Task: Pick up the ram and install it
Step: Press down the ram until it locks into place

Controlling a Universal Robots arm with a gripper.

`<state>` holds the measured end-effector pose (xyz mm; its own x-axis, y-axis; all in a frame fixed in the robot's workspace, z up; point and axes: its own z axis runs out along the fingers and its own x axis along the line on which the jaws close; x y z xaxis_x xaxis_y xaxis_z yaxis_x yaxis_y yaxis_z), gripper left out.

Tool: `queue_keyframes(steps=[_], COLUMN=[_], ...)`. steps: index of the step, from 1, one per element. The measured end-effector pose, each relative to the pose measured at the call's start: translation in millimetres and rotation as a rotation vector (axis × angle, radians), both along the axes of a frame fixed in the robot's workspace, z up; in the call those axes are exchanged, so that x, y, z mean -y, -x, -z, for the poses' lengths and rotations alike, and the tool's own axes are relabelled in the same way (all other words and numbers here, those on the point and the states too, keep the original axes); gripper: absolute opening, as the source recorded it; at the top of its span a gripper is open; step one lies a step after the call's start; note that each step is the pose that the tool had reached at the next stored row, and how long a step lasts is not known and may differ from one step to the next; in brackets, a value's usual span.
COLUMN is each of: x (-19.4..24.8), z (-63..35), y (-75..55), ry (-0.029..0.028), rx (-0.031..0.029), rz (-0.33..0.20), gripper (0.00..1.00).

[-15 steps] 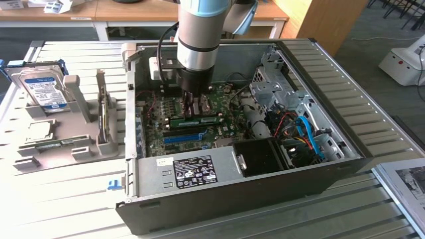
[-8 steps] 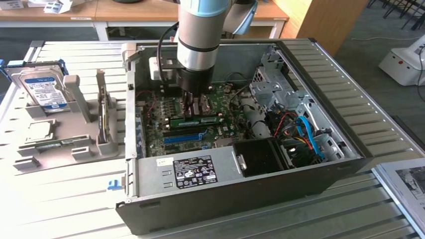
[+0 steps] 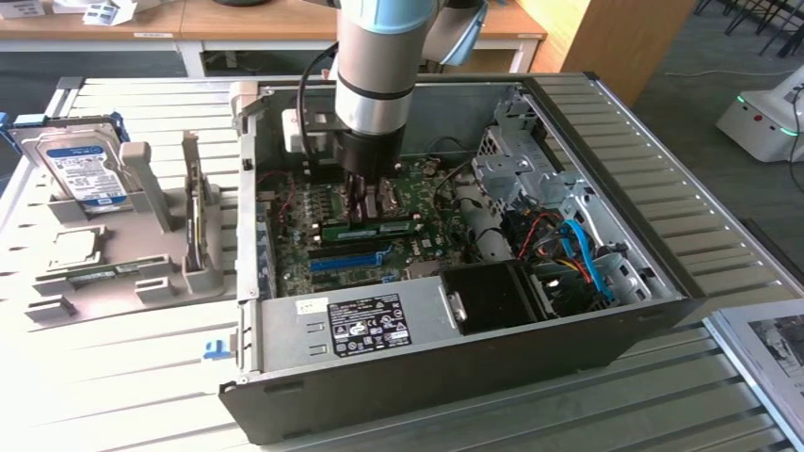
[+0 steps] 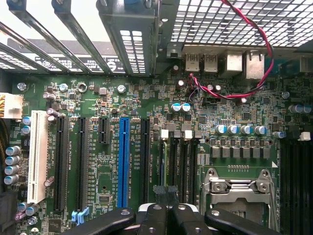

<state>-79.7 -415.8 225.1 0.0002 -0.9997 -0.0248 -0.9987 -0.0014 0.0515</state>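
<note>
1. Inside the open computer case [image 3: 415, 377], in the exterior view, the arm reaches straight down over the motherboard [image 3: 301, 268]. The gripper [image 3: 364, 215] has its fingers drawn together, with no gap showing between them.
2. The ram [image 3: 373, 229] lies lengthwise across the board directly under the fingertips, a green stick with dark chips along it. It sits just above the blue slot [image 3: 345, 260]. The tips meet its upper edge near the middle of its length. Whether they pinch it or only press on it cannot be told.
3. Outside the case, toward the exterior view's left, a grey parts holder [image 3: 138, 282] stands on the slatted table [image 3: 113, 395], with a hard drive [image 3: 78, 165] propped upright in it.
4. In the wrist view, the gripper [image 4: 166, 196] shows as two dark pads closed against each other over the bank of narrow black memory slots [image 4: 181, 161].
5. The long blue slot [image 4: 123, 154] runs beside that bank, and a white slot [image 4: 38, 159] lies well apart from it.
6. The silver processor socket [image 4: 239, 188] sits on the other side of the memory slots, and a red and black wire [image 4: 266, 44] loops above the board.
</note>
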Motion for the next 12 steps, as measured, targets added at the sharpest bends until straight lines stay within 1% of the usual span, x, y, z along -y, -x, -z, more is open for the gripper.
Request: queue_keyframes(steps=[12], x=[0.6], z=[0.3], y=[0.0], ry=[-0.0004], rx=[0.0], rz=[0.0], gripper=[0.1])
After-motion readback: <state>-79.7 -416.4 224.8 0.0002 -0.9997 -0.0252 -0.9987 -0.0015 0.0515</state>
